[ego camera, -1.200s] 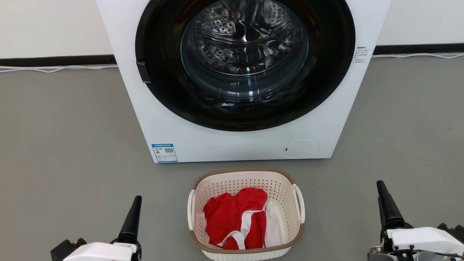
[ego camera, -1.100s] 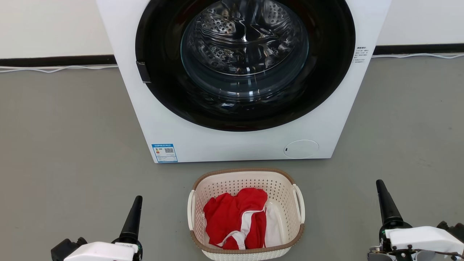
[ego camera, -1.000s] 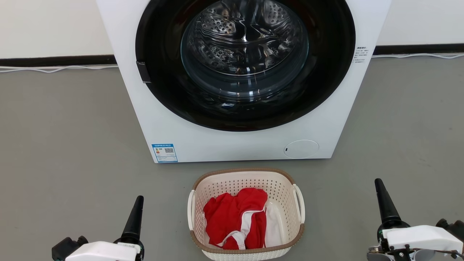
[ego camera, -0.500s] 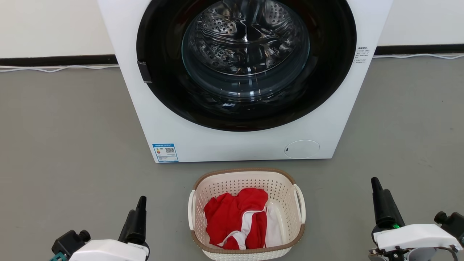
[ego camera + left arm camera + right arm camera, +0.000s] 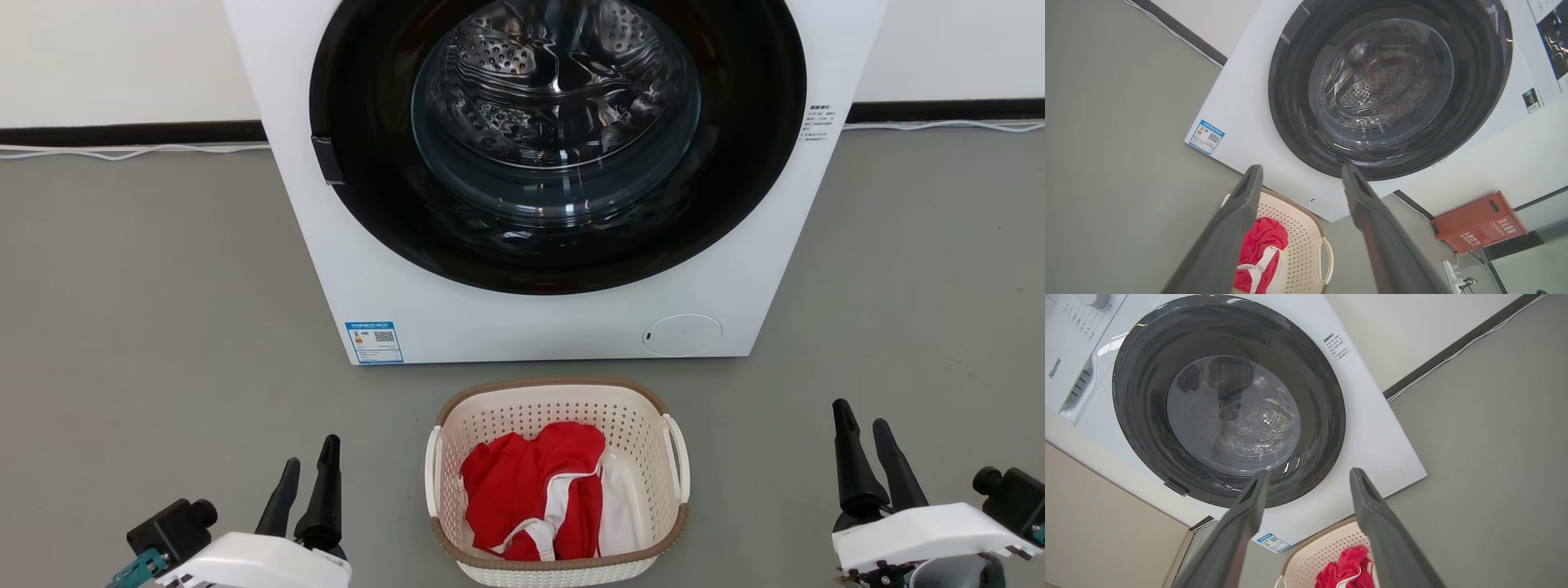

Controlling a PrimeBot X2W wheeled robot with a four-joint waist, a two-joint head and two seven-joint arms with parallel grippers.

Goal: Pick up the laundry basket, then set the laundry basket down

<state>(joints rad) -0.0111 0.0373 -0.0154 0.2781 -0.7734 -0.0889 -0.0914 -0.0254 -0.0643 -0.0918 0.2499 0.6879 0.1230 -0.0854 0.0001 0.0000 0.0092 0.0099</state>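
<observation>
Left tool [image 5: 310, 453] and right tool [image 5: 860, 415], both released, are flanking the laundry basket [image 5: 555, 408], apparently for a two-sided lift.

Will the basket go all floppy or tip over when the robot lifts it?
Probably not floppy: the laundry basket looks like stiff holed plastic. Likely light, since only some red and white clothes lie inside. It may tilt if lifted by just one loop handle, not both.

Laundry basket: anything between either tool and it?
Nothing visible does. The left tool and right tool stand open on either side of the laundry basket, with bare grey floor between each tool and the basket.
</observation>
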